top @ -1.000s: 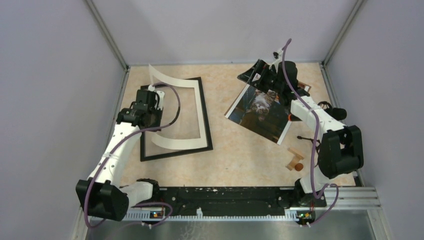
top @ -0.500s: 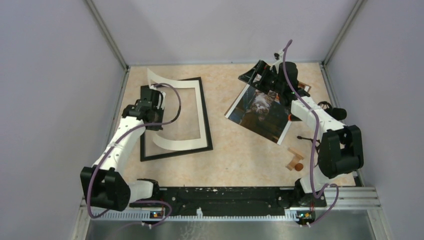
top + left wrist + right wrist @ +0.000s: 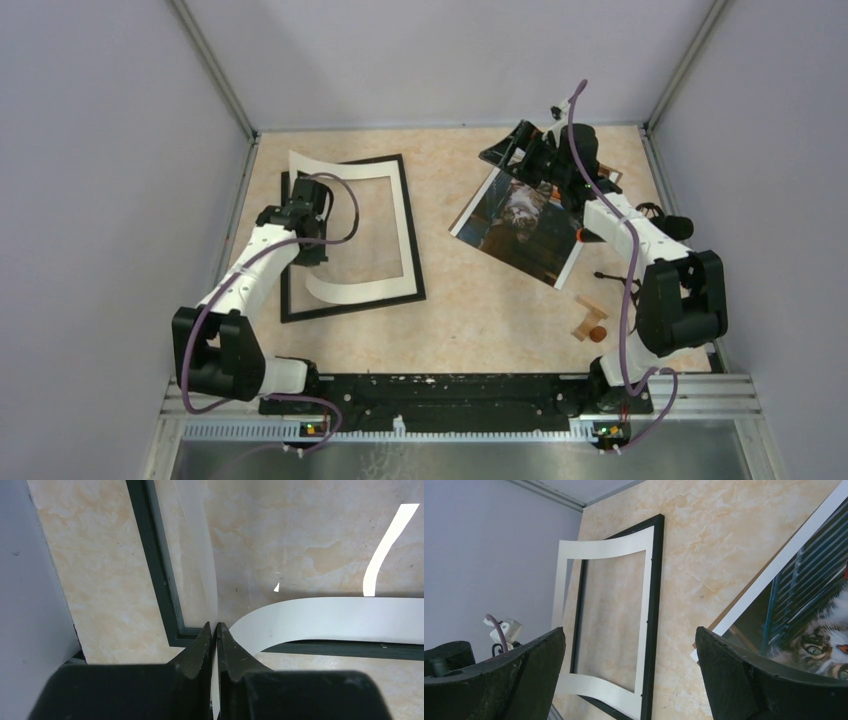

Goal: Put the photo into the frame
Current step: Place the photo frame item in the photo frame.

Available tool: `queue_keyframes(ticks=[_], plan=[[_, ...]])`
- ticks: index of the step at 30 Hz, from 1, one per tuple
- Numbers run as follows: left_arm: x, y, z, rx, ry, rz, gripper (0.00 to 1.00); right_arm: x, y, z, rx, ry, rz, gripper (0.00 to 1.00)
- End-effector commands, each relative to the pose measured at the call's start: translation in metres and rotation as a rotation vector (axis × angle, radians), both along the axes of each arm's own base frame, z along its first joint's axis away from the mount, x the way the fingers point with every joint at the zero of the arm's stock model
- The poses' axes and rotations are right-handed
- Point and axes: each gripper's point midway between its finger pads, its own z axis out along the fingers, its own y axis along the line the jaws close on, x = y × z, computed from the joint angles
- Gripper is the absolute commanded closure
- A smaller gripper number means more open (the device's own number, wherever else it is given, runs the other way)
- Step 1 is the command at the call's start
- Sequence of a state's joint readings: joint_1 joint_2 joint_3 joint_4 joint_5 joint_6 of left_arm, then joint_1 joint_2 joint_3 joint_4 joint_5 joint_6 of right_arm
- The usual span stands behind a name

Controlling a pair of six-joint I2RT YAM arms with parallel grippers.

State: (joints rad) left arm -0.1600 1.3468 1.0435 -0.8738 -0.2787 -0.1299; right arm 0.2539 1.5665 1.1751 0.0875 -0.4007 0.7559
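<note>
Step in hand, most likely: lowering the white mat into the frame to ready it for the print. Left fingers pressed together on the mat's thin side strip, card pinched between the tips and bowing up and away ahead of them. Just beneath and to the left of those tips, the frame's dark rail and near corner, flat on the tabletop; no sign of the frame itself being lifted.

Right fingers spread wide with nothing between them, poised above the far edge of the photo. Photo flat on the tabletop, under and just to the right of that open pair, well apart from the frame far ahead of them. Not yet in the frame, then; main step undone.

Next, by judgement: laying the mat down flat inside the frame. After that, closing the right fingers on the photo's edge. Awkward with a flat sheet, so probably tipping or sliding an edge first. Then bringing it square over the opening.
</note>
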Motion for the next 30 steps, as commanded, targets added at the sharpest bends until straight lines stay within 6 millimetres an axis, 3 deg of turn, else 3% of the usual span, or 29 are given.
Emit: queue_keyframes(ticks=[1, 10, 15, 16, 20, 22, 23, 24, 25, 28, 30], plan=[[0.001, 0.002, -0.002, 0.010, -0.014, 0.033, 0.89, 0.005, -0.004, 0.004, 0.015, -0.025, -0.001, 0.01], [-0.001, -0.012, -0.013, -0.064, 0.049, 0.026, 0.86, 0.006, -0.003, 0.003, 0.018, -0.018, 0.005, 0.01], [-0.004, -0.009, -0.018, -0.049, 0.085, 0.062, 0.82, 0.005, -0.005, 0.005, 0.016, -0.022, -0.005, 0.01], [-0.003, -0.008, -0.016, -0.043, 0.076, 0.065, 0.79, 0.005, -0.006, 0.006, 0.017, -0.025, -0.006, 0.01], [-0.001, -0.004, -0.007, -0.026, 0.053, 0.097, 0.49, 0.005, -0.007, 0.005, 0.019, -0.025, -0.006, 0.01], [0.003, 0.008, 0.010, 0.027, 0.007, 0.147, 0.33, 0.005, -0.006, 0.004, 0.019, -0.022, -0.004, 0.01], [0.005, 0.017, 0.024, 0.069, -0.035, 0.188, 0.23, 0.005, -0.007, 0.004, 0.019, -0.020, -0.004, 0.01], [0.009, 0.027, 0.043, 0.116, -0.095, 0.236, 0.07, 0.005, -0.007, 0.004, 0.020, -0.020, -0.003, 0.01], [0.011, 0.038, 0.063, 0.159, -0.162, 0.283, 0.02, 0.005, -0.008, 0.003, 0.019, -0.019, -0.005, 0.01], [0.020, 0.048, 0.119, 0.161, -0.375, 0.348, 0.01, 0.005, -0.008, 0.004, 0.019, -0.020, -0.007, 0.01], [0.023, 0.043, 0.143, 0.094, -0.486, 0.355, 0.01, 0.006, -0.009, 0.004, 0.019, -0.020, -0.010, 0.01]])
